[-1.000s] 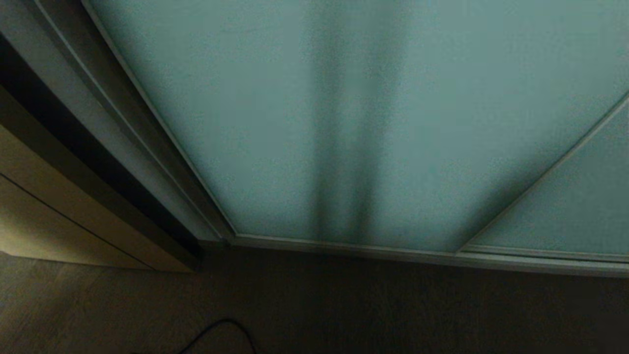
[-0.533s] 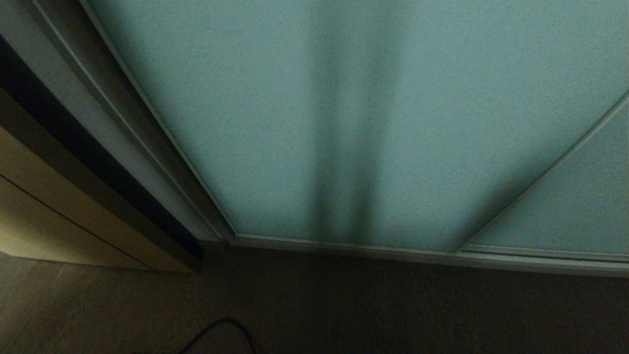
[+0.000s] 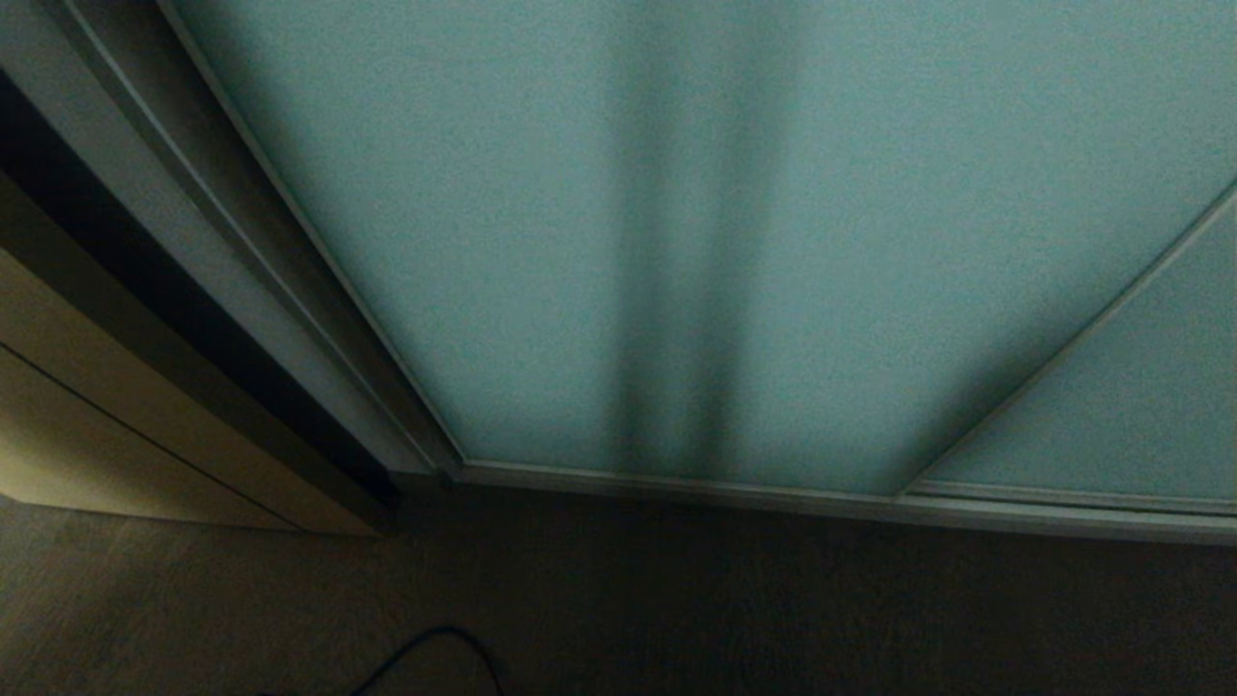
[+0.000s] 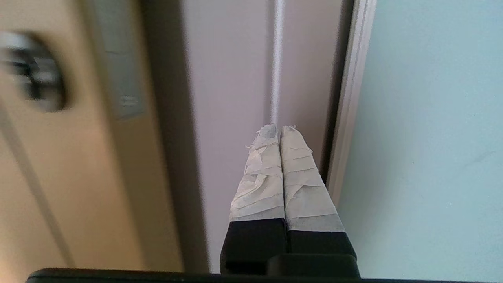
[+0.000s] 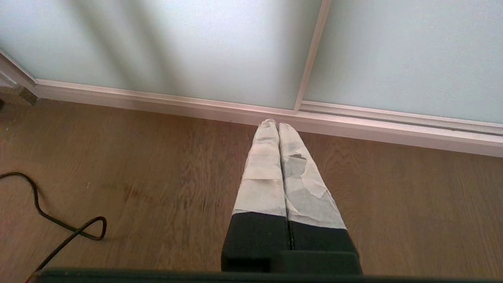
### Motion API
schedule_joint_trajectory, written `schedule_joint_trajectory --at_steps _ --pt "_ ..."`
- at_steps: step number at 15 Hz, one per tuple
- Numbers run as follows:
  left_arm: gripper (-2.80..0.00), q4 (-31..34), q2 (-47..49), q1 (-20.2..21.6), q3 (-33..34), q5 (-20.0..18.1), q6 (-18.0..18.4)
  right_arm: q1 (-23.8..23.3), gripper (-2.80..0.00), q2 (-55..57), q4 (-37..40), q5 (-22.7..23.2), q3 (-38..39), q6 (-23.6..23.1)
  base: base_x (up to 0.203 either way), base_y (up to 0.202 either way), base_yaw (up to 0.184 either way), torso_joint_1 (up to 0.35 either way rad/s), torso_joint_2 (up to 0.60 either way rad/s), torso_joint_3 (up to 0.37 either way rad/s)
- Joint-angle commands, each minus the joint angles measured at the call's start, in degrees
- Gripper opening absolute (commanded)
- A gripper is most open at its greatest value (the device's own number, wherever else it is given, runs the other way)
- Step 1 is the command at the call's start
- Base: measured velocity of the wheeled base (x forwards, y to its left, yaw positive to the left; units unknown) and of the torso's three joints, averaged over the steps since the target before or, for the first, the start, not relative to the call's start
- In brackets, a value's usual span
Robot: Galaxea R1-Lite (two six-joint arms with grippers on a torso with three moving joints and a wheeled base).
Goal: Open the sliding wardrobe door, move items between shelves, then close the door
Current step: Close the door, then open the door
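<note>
Wooden floor (image 5: pixel 157 177), two frosted door panels (image 3: pixel 676 242)

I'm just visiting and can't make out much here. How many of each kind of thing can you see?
Frosted blue-green door panels: 2
Beige wooden cabinet: 1
Black cable on the floor: 1
Taped pincers, both shut: 2
Total: 6

sliding wardrobe door (image 3: pixel 541 222) shut across wardrobe
</note>
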Motion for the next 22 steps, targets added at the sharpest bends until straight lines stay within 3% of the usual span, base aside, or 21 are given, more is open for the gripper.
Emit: schedule_joint_trajectory --at_steps 1,9,22 --pt "-2.80 -0.20 3.52 -0.02 -2.46 -0.09 0.02 0.01 -2.80 -0.01 -0.04 0.02 0.00 0.00 0.000 0.000 0.000 0.000 0.00 0.000" --pt "-2.80 -0.38 8.07 -0.20 -4.68 -3.29 -0.54 0.01 -2.80 -0.01 -0.04 0.02 0.00 0.00 0.000 0.000 0.000 0.000 0.00 0.000" --pt "-2.80 -0.38 14.45 -0.20 -9.85 -3.74 -1.21 0.01 -2.80 -0.01 -0.04 0.02 0.00 0.00 0.000 0.000 0.000 0.000 0.00 0.000"
